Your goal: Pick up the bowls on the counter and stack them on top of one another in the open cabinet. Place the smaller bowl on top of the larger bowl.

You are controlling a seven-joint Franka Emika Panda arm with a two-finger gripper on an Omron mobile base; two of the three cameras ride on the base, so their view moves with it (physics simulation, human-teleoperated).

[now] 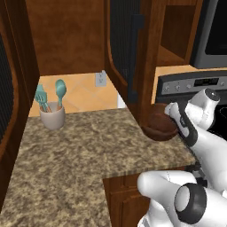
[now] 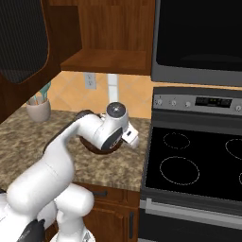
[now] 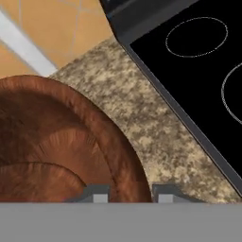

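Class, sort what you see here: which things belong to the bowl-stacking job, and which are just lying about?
Belongs to the job:
- bowl, its rim between the fingertips of the hand
- counter
- open cabinet

Just lying about:
- utensil cup with teal utensils
- stove
- wall outlet

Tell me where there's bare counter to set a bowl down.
The counter is bare between the utensil cup and the cabinet door, forward to the front edge. By the stove it's crowded: bowl and gripper.
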